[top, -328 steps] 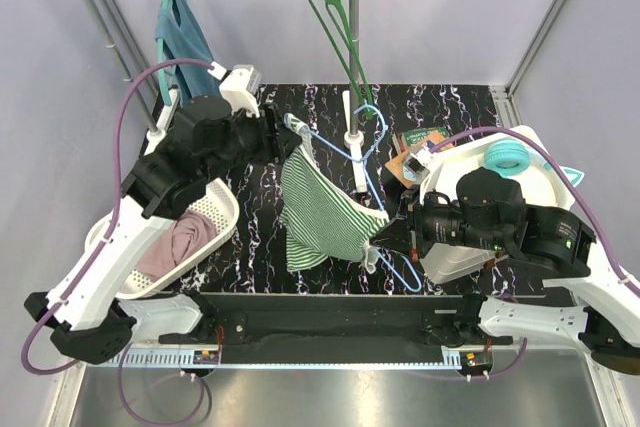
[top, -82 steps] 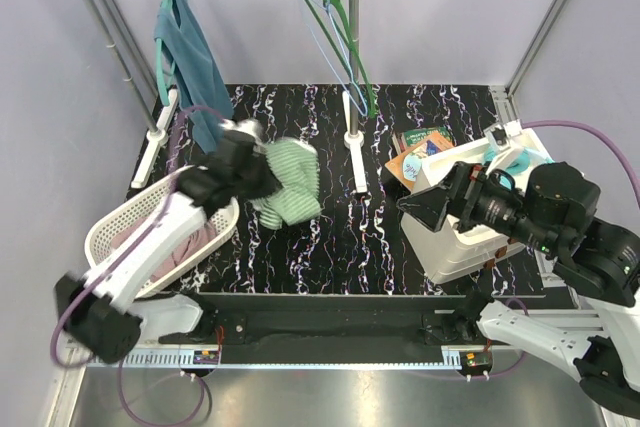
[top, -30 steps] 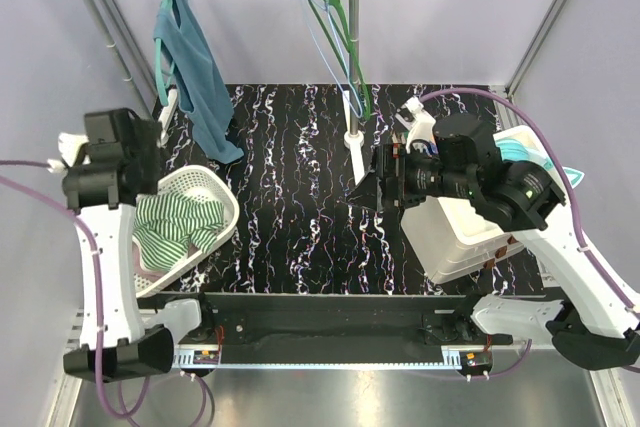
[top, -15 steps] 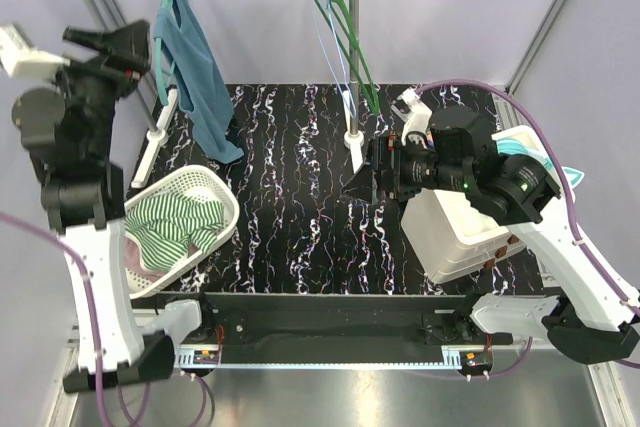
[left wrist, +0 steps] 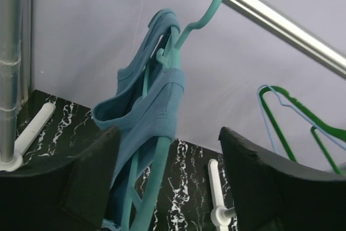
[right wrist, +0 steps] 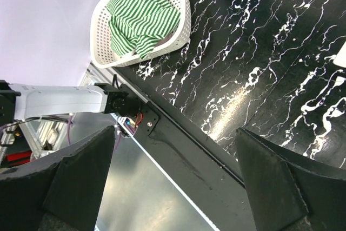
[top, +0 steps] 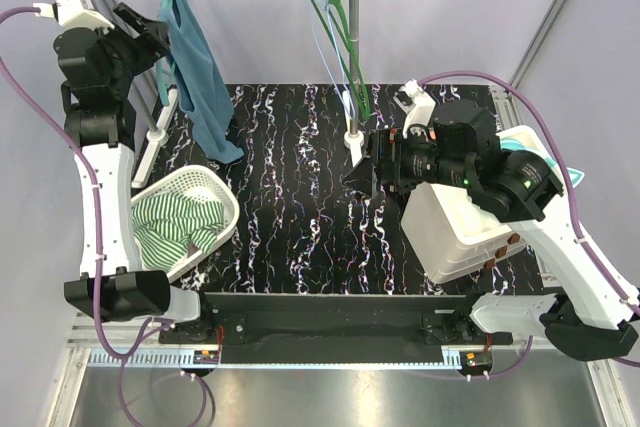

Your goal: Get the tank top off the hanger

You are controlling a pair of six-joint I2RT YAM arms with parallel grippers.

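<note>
Flanking the blue ribbed tank top (left wrist: 157, 106), the two black fingers (left wrist: 89, 182) of the left gripper (left wrist: 170, 144) stand apart on either side of it, not pinched on the cloth and, as far as the wrist view shows, not touching it. The top hangs from a teal plastic hanger (left wrist: 154, 187), its shoulder straps bunched up near the hook, and the hook sits on the silver metal rail (left wrist: 281, 22) towards its left end, above the back-left of the black marbled table (top: 300, 217). The right gripper (right wrist: 175, 133) hovers well above the middle of the table with its fingers wide apart and nothing between them. I judge this to be the approach to the grasp: the garment is not yet held and not yet off the hanger. The next move probably calls for closing on fabric alone, at a strap, without trapping the hanger's arm, then drawing that strap off the end. The right arm might help by steadying the hanger. By count: one tank top on a hanger; three hangers on the rail, the teal one loaded, a green wire hanger (top: 343, 47) and a pale blue wire hanger (left wrist: 264, 107) both bare; one white slotted plastic basket (top: 230, 209), with one green-and-white striped garment (top: 175, 222) on top.
</note>
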